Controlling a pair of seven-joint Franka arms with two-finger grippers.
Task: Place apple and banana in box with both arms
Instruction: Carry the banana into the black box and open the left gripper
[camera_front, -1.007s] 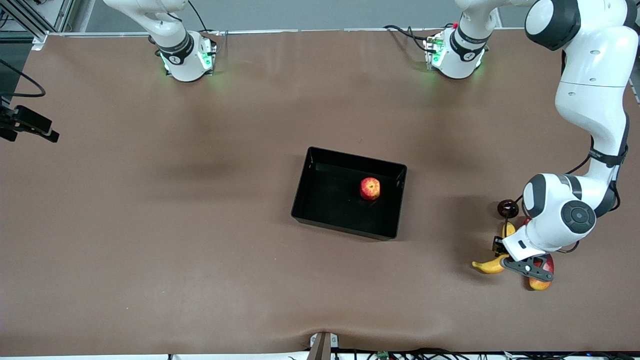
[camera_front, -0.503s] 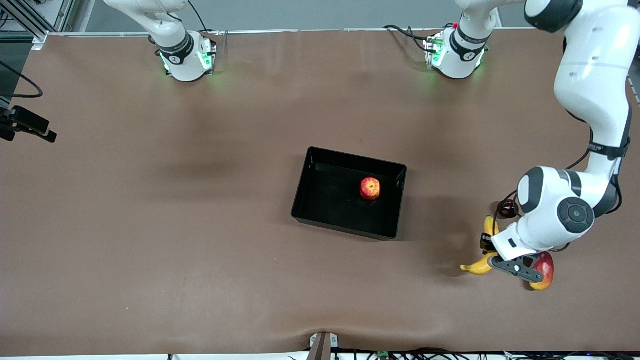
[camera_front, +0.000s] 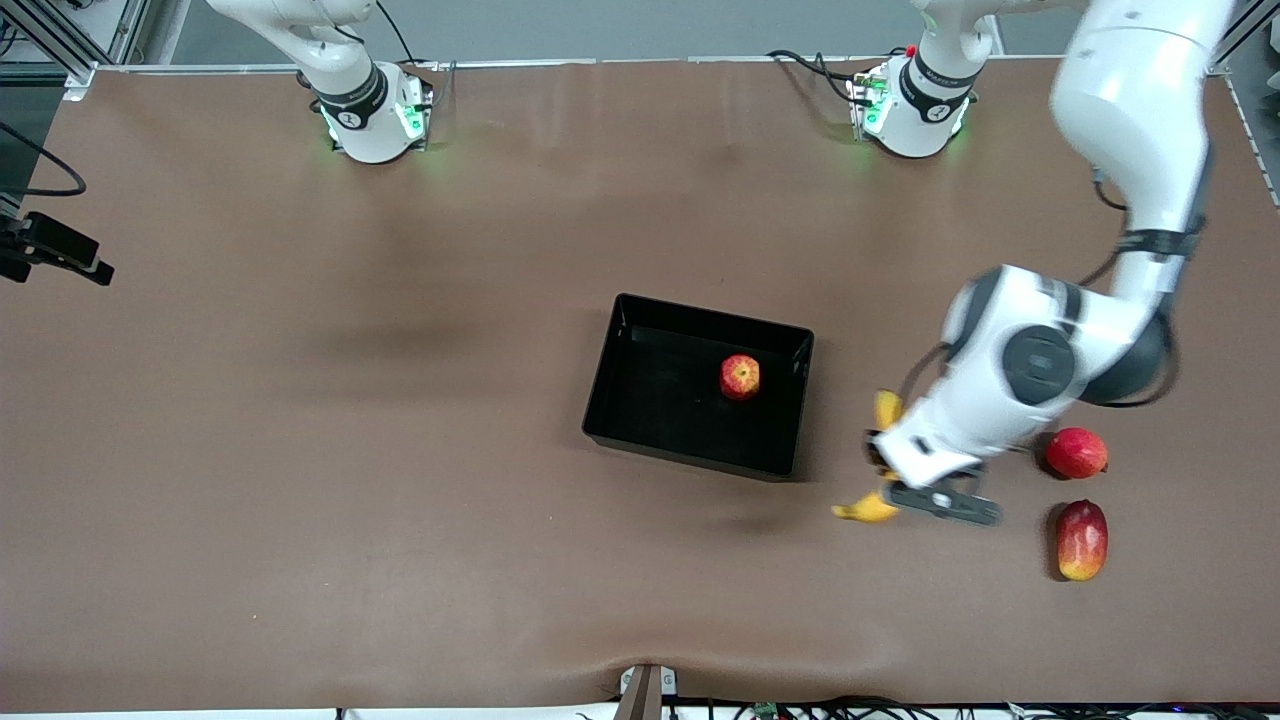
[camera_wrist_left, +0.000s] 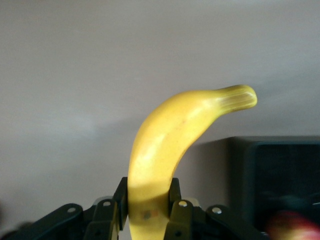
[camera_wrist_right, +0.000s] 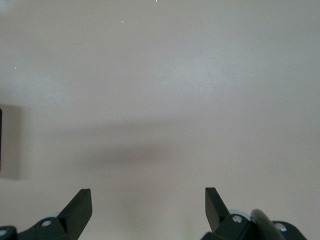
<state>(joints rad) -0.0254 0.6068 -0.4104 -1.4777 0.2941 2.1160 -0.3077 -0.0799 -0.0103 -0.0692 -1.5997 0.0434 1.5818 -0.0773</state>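
My left gripper is shut on the middle of the curved yellow banana and holds it in the air over bare table, between the box and two red fruits. In the left wrist view the banana rises from between the shut fingers, with a corner of the box beside it. The black box sits mid-table with the small red apple inside. My right gripper is open and empty over bare table; in the front view that arm's base and gripper show.
A round red fruit and a red-yellow mango lie toward the left arm's end of the table, the mango nearer the front camera. My black right gripper juts in at the right arm's end.
My left arm has lifted the banana from beside the red fruits and carried it toward the box, uncovering both fruits. The right gripper has stayed open.
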